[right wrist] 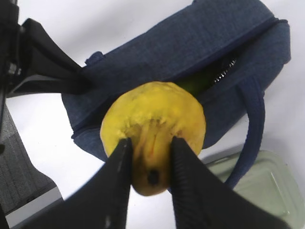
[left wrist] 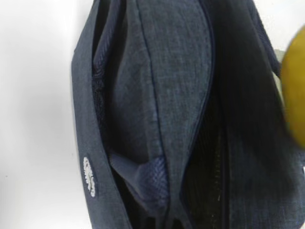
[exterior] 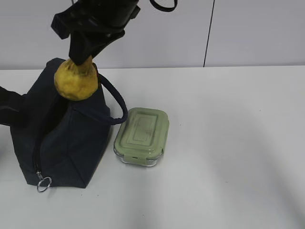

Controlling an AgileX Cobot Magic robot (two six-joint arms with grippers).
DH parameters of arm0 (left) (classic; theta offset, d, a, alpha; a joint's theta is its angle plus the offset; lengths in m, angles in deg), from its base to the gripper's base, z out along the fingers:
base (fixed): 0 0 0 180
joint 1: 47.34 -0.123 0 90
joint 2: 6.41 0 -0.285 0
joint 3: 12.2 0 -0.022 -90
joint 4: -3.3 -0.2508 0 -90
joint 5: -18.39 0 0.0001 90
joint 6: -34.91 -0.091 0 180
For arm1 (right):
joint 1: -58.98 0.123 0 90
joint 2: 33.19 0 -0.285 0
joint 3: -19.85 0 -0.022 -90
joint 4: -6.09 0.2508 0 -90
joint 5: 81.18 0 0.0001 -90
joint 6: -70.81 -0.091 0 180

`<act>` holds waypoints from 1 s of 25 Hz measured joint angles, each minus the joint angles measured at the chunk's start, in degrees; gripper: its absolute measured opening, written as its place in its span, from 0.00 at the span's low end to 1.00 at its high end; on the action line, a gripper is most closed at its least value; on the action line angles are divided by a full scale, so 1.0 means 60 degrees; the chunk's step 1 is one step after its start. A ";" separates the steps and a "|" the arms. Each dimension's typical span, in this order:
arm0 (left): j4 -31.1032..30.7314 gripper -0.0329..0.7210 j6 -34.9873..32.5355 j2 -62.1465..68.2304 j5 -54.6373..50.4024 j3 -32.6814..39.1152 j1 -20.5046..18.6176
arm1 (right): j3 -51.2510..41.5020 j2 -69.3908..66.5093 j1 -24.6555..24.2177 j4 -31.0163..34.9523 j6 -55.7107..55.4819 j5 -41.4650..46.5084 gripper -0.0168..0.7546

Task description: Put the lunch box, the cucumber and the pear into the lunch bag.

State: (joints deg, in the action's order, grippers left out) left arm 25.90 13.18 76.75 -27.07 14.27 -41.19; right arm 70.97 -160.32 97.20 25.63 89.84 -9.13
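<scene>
Our right tool (right wrist: 148,164) pinches the pear (exterior: 76,81) by its neck above the open lunch bag (exterior: 62,143); next, we judge, lower and release. Lunch box (exterior: 142,136) waits on the worktop (exterior: 228,143); left tool's state unclear.

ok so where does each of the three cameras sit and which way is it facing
Exterior: in front of the table, slanting down at the lunch bag and lunch box; shows the right gripper on the pear and a dark arm part at the left edge.
Left wrist: close above the bag's open mouth, looking down; no gripper visible.
Right wrist: above, looking down its fingers clamping the pear's neck.
All three share the bag and the pear.
</scene>
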 joint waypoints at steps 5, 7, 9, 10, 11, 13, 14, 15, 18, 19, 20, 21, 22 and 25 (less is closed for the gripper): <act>0.0000 0.03 0.0000 0.0000 0.0000 0.0000 0.0000 | 0.0300 -0.0237 0.0213 0.0182 -0.0020 0.0000 0.28; 0.0000 0.03 0.0000 0.0000 0.0000 0.0000 0.0000 | 0.0316 -0.0301 0.0291 0.0263 -0.0036 0.0000 0.28; 0.0000 0.03 0.0000 0.0000 0.0000 0.0000 0.0000 | 0.0316 -0.0353 0.0332 0.0311 -0.0036 0.0017 0.27; 0.0000 0.03 0.0000 0.0000 0.0000 0.0000 0.0000 | 0.0316 -0.0376 0.0347 0.0416 0.0009 0.0017 0.27; 0.0000 0.03 0.0000 0.0000 0.0000 0.0000 0.0000 | 0.0316 -0.0376 0.0347 0.0527 0.0031 0.0017 0.27; 0.0000 0.03 0.0000 0.0000 0.0000 0.0000 0.0000 | 0.0316 -0.0381 0.0347 0.0667 0.0108 -0.0040 0.27; 0.0000 0.03 0.0000 0.0000 0.0000 0.0000 0.0000 | 0.0320 -0.0381 0.0347 0.0708 0.0147 -0.0108 0.27; 0.0000 0.03 0.0000 0.0000 0.0000 0.0000 0.0000 | 0.0320 -0.0381 0.0347 0.0732 0.0191 -0.0214 0.27; 0.0000 0.03 0.0000 0.0000 0.0000 0.0000 0.0000 | 0.0320 -0.0381 0.0347 0.0752 0.0325 -0.0531 0.27; 0.0000 0.03 0.0000 0.0000 0.0000 0.0000 0.0000 | 0.0320 -0.0381 0.0347 0.0752 0.0401 -0.0652 0.27; 0.0000 0.03 0.0000 0.0000 0.0000 0.0000 0.0000 | 0.0320 -0.0381 0.0347 0.0761 0.0496 -0.0797 0.27; 0.0000 0.03 0.0000 0.0000 0.0000 0.0000 0.0000 | 0.0320 -0.0381 0.0347 0.0761 0.0574 -0.0934 0.27; 0.0000 0.03 0.0000 0.0000 0.0000 0.0000 0.0000 | 0.0320 -0.0396 0.0347 0.0761 0.0669 -0.1112 0.27; 0.0000 0.03 0.0000 0.0000 0.0000 0.0000 0.0000 | 0.0336 -0.0519 0.0347 0.0774 0.0864 -0.1443 0.27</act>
State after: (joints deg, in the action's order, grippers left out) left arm 25.90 13.18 76.75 -27.07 14.27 -41.19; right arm 72.99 -163.44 99.29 30.27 95.03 -17.79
